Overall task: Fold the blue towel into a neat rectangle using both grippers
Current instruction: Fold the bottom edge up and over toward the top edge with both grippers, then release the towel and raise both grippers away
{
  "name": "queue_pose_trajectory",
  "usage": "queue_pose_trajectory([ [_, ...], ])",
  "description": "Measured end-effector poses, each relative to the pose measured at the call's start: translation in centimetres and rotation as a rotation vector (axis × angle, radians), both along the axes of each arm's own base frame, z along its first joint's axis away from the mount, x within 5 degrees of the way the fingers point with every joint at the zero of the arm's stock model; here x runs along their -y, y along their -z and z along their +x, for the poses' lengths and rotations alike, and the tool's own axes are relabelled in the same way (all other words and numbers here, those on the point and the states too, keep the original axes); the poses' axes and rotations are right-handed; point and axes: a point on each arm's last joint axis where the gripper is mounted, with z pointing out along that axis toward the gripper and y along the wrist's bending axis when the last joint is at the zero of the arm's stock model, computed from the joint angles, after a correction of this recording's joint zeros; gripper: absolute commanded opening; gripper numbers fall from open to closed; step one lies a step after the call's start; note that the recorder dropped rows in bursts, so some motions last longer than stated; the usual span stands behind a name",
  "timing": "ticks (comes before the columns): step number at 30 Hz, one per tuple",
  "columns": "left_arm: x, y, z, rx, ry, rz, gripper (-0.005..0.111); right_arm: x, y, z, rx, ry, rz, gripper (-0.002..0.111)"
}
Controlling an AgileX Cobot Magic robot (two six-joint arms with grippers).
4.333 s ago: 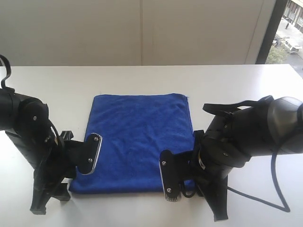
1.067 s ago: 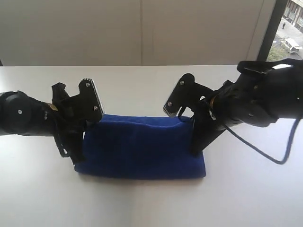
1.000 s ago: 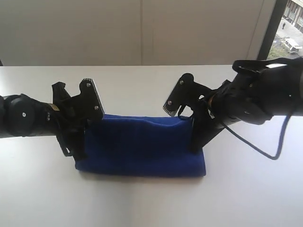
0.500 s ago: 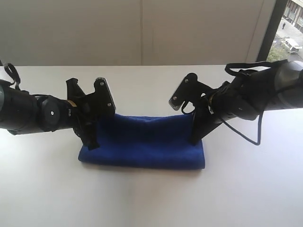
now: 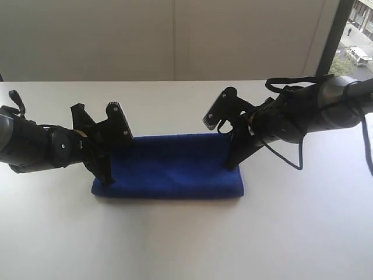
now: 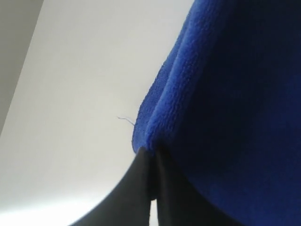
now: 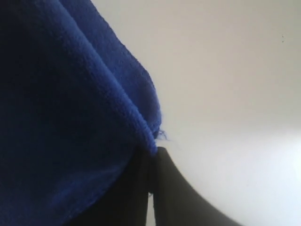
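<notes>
L gripper (image 6: 151, 162) is clamped tight on left end of blue towel (image 5: 175, 166), cloth layers pinched betw. its tips. Towel lies mid-table (image 5: 175, 245), a folded band running left-right, approx. parallel to near edge. R gripper (image 7: 151, 162) is clamped on right-end corner.

Both arms are matte black, with rounded, bulky casings dotted with small silver screws. The left arm (image 5: 32, 146) carries a flat plate (image 5: 118, 121) with a ridged grey edge, and the right arm (image 5: 309, 111) has one like it. A thin black cable (image 5: 296, 158) loops off the right arm. The jaws are slim black wedges.
</notes>
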Motion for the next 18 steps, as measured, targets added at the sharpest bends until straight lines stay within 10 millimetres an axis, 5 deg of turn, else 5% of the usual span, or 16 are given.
queue_pose_trajectory([
  [7, 0.0, 1.5, 0.3, -0.002, -0.01, 0.017, 0.003, -0.4, 2.0, 1.1, -0.009, -0.013, 0.015, 0.006],
  [13, -0.1, 1.4, 0.4, 0.013, -0.018, 0.014, 0.058, -0.1, 2.3, 1.9, 0.001, 0.015, 0.041, 0.055],
  [18, -0.7, 0.3, 1.2, 0.146, -0.123, -0.026, 0.069, 0.2, 2.0, 1.9, 0.005, 0.026, 0.045, 0.056],
])
